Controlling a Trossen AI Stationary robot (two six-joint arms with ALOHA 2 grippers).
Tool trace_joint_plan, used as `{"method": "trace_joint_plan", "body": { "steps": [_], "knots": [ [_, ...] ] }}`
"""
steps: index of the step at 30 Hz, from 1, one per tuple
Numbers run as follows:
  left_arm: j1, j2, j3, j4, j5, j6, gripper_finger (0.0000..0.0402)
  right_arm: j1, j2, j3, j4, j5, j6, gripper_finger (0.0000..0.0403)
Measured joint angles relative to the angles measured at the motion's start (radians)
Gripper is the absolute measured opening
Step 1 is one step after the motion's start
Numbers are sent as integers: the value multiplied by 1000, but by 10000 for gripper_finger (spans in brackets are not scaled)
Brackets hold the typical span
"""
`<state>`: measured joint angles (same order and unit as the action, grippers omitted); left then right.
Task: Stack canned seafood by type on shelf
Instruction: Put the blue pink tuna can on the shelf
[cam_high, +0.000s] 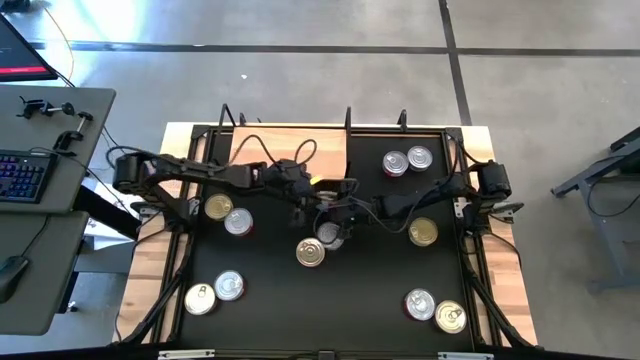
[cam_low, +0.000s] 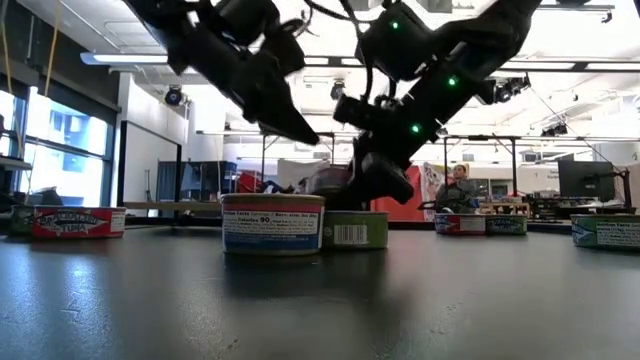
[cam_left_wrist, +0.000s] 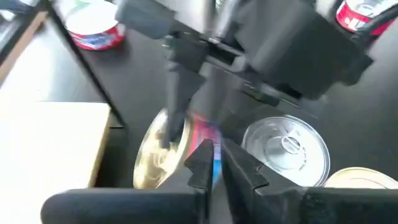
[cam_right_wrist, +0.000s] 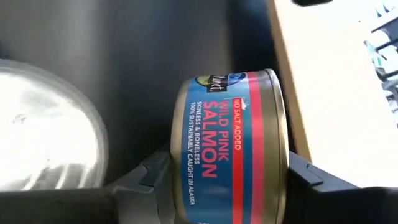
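Note:
A salmon can (cam_right_wrist: 230, 149) with a red-and-blue label and a gold lid (cam_left_wrist: 155, 155) is turned on its edge at the middle of the black mat, with my right gripper (cam_right_wrist: 230, 183) shut on it. My left gripper (cam_left_wrist: 214, 165) hovers just beside and above it with its fingers almost together and nothing between them. In the high view both grippers meet at mid-table, left (cam_high: 305, 200) and right (cam_high: 335, 212). The light wooden shelf (cam_high: 290, 150) lies at the far edge, close to the can (cam_right_wrist: 336, 93). A silver-lidded can (cam_left_wrist: 286, 146) and a gold-lidded can (cam_high: 310, 252) stand upright nearby. My right gripper pinches the salmon can across its two flat faces, one finger (cam_left_wrist: 177, 112) on the gold lid and the other (cam_right_wrist: 308, 177) on the opposite face. The fingers slant down from the table's right side. The can stands on edge with its label wall (cam_right_wrist: 214, 143) toward the wrist camera. Whether its rim rests on the mat I cannot tell.
More cans stand in pairs on the mat: left (cam_high: 228, 214), near left (cam_high: 214, 292), far right (cam_high: 407, 160), near right (cam_high: 435, 310), and a single one (cam_high: 423, 232). A black frame (cam_high: 460, 150) borders the mat. A person (cam_low: 462, 185) sits far behind the table.

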<state>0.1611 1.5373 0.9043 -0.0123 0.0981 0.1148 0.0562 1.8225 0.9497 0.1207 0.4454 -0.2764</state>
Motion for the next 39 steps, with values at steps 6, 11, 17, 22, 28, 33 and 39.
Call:
{"method": "trace_joint_plan", "body": {
  "steps": [6, 11, 17, 22, 28, 33, 39],
  "knots": [
    [29, -112, 0, -131, 7, 105, 89, 4, -4, 69, -85, -12, -10, 168],
    [18, -115, 0, -100, 89, 252, 161, 28, -35, 149, -281, 22, 91, 168],
    [-79, -68, -2, -42, 28, 588, 227, 58, -44, 81, -203, 16, 260, 168],
    [-157, -7, -1, 46, -137, 623, 255, 101, -39, 9, -23, 66, 324, 168],
    [-174, 46, -2, 85, -288, 509, 272, 108, -39, 8, 11, 98, 322, 168],
    [-154, 65, 1, 77, -276, 455, 275, 109, -40, 8, 1, 117, 321, 168],
    [-143, 66, 1, 46, -266, 444, 275, 108, -40, 8, -4, 112, 322, 168]
  ]
}}
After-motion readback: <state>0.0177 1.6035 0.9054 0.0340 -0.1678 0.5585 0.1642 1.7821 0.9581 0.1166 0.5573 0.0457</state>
